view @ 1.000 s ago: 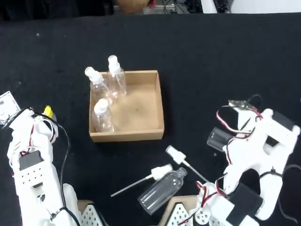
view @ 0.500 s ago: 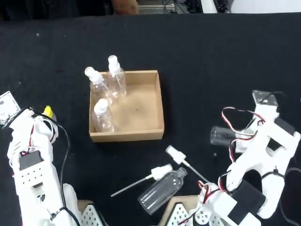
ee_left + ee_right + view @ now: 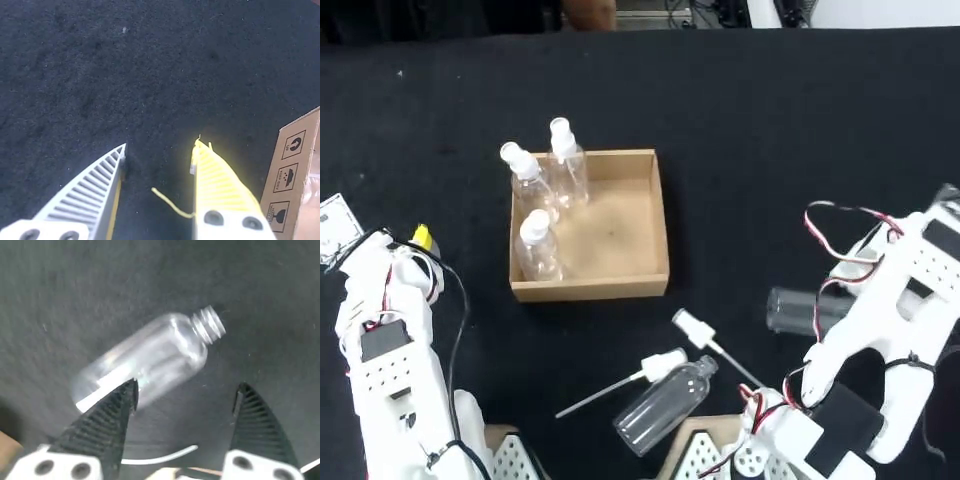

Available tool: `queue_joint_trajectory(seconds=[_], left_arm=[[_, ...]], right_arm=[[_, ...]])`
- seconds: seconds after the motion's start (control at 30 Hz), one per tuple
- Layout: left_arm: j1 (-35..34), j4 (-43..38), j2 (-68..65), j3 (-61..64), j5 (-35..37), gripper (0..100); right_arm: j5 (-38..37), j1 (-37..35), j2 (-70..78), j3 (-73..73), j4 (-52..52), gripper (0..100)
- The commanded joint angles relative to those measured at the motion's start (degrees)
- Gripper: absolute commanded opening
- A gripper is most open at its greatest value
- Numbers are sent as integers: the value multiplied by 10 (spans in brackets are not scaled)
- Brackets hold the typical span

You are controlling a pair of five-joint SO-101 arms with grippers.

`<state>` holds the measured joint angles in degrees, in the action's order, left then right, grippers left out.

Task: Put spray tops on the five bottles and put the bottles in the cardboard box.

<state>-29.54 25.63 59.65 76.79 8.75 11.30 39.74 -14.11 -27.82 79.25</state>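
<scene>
The cardboard box (image 3: 620,288) holds three capped bottles (image 3: 538,245) along its left side. Near the table's front edge an uncapped bottle (image 3: 665,405) lies on its side. A loose spray top (image 3: 662,364) lies by its neck, and a second spray top (image 3: 693,326) lies just beyond. Another uncapped bottle (image 3: 792,310) (image 3: 150,360) lies beside the right arm (image 3: 890,300). My right gripper (image 3: 187,386) hangs open just above it, one finger over its base. My left gripper (image 3: 160,145) stands open over bare black cloth, left of the box (image 3: 295,185).
A thin white spray tube (image 3: 160,457) lies near the right gripper's base. The black table has free room behind and to the right of the box. The arm bases (image 3: 710,455) stand at the front edge.
The right arm has swung to the right, and the bottle beside it has shifted slightly toward the front. The left arm has kept still.
</scene>
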Motion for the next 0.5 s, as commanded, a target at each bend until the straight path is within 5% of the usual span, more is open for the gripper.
queue_joint_trajectory(seconds=[0.0,0.47], left_arm=[[0,1,12,-11,-4,191],[-4,1,12,-11,-4,191]], right_arm=[[111,-29,-3,36,8,279],[185,-50,52,-56,-118,280]])
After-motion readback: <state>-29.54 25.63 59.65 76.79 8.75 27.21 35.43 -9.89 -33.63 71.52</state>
